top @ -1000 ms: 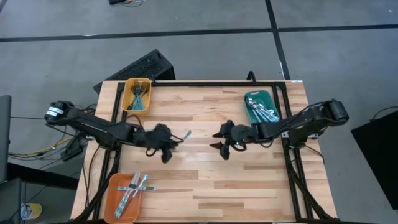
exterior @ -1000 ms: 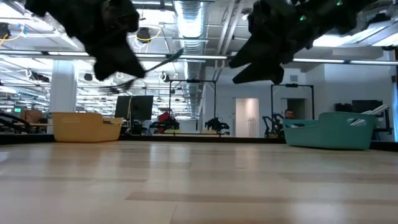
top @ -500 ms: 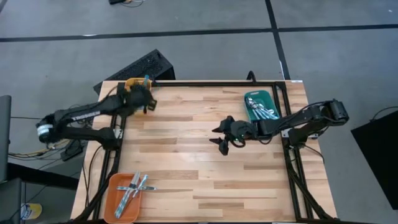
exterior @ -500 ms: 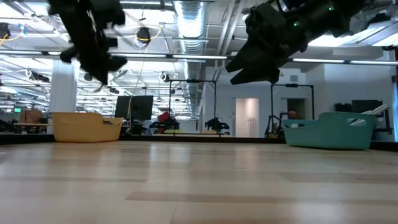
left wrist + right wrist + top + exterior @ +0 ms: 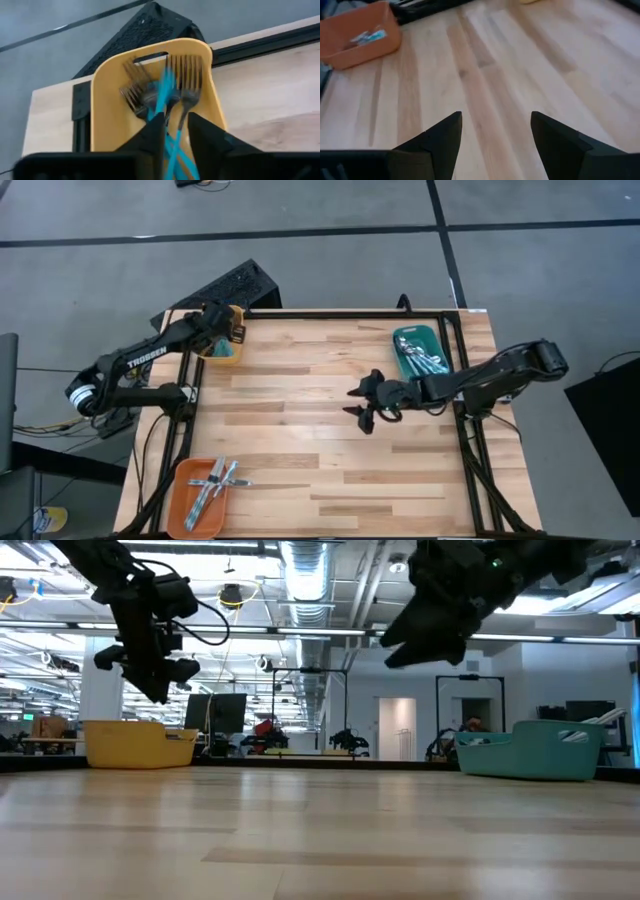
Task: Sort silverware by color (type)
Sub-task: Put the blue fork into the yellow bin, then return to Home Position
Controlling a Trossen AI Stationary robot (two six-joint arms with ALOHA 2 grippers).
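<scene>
My left gripper (image 5: 228,330) hangs over the yellow tray (image 5: 222,342) at the table's far left corner, slanting down. Several forks with light-blue handles (image 5: 182,80) lie in that tray. In the left wrist view its fingers (image 5: 176,132) stand a little apart, open. One blurred blue fork handle (image 5: 162,95) runs from the gap toward the tray. My right gripper (image 5: 362,402) is open above the bare middle of the table, right of centre, with nothing between its fingers (image 5: 495,135). My left gripper's fingers (image 5: 155,135) stand on either side of the near end of the blurred fork handle (image 5: 161,107), slanting down from the near left over the tray. I cannot tell whether they touch it.
A teal tray (image 5: 420,352) with silverware stands at the far right. An orange tray (image 5: 205,490) with several pieces stands at the near left corner. A black frame (image 5: 330,313) runs along the table's far edge and sides. The wooden top (image 5: 320,450) between the trays is bare.
My left gripper has swung from the table's middle to the far left corner, carrying a blue-handled fork, and now hangs over the yellow tray, turned and tipped down toward it. The right gripper has kept its place.
</scene>
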